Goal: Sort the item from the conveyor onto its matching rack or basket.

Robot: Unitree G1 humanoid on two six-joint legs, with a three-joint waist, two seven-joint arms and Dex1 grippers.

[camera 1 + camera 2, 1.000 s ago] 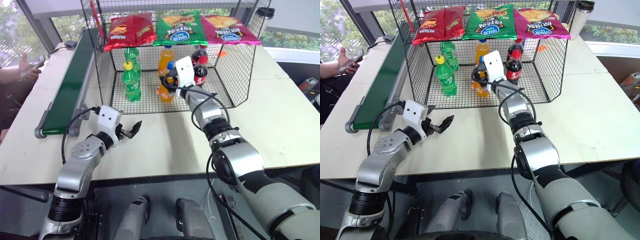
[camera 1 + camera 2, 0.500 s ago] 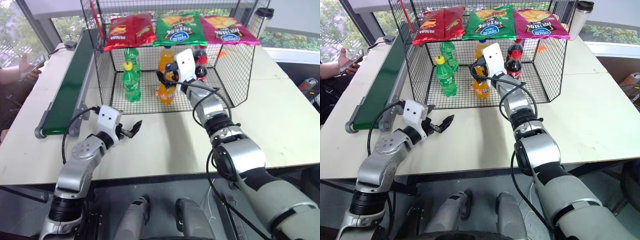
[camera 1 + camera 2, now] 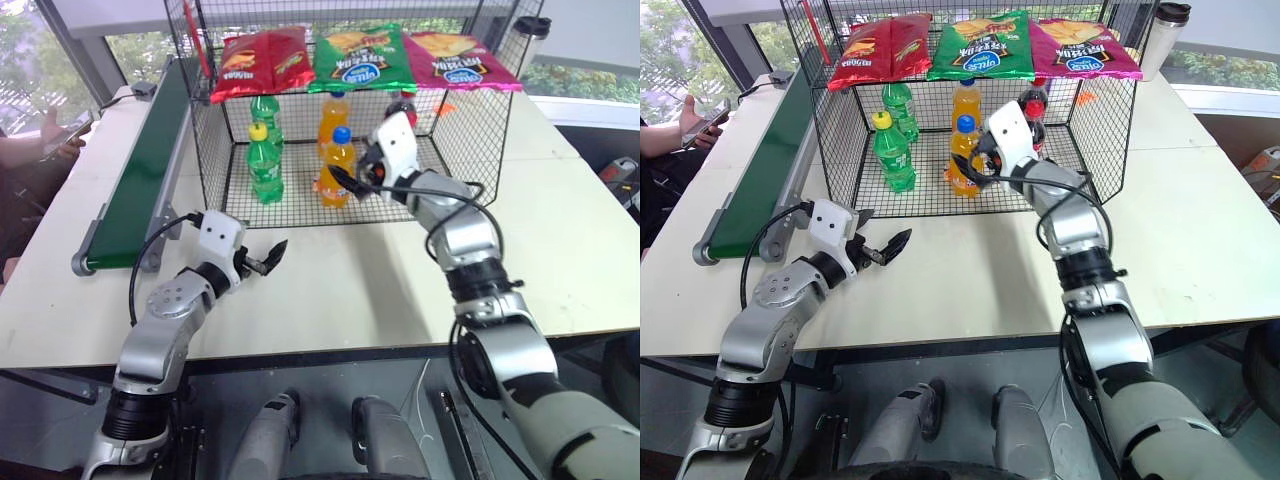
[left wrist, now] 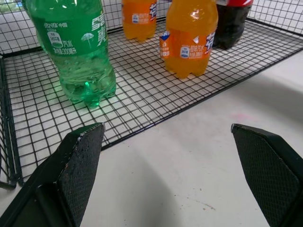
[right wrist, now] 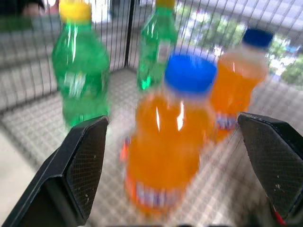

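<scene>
While you look down through the left eye view, the small clear plastic bottle of orange soda with the blue screw cap [image 3: 337,165] stands upright on the grid floor of the large black wire-mesh cage [image 3: 463,150], in front of a second orange soda bottle [image 3: 333,113] and to the right of two green soda bottles [image 3: 264,160]. The right gripper [image 3: 352,178] sits just beside it with its jaws spread wide and nothing between them, so you can judge the placing step done and the release made. In the right eye view, the left gripper [image 3: 883,248] hovers over the pale tabletop [image 3: 960,270] in front of the cage, also wide and empty, and the long dark-green conveyor belt with grey side rails [image 3: 760,175] carries nothing. The left wrist view shows the bottle resting squarely on the mesh. In the right wrist view the two black fingers [image 5: 80,163] stand well apart on either side of it. Your next move calls for drawing the right arm straight back out of the cage without nudging the bottle.
</scene>
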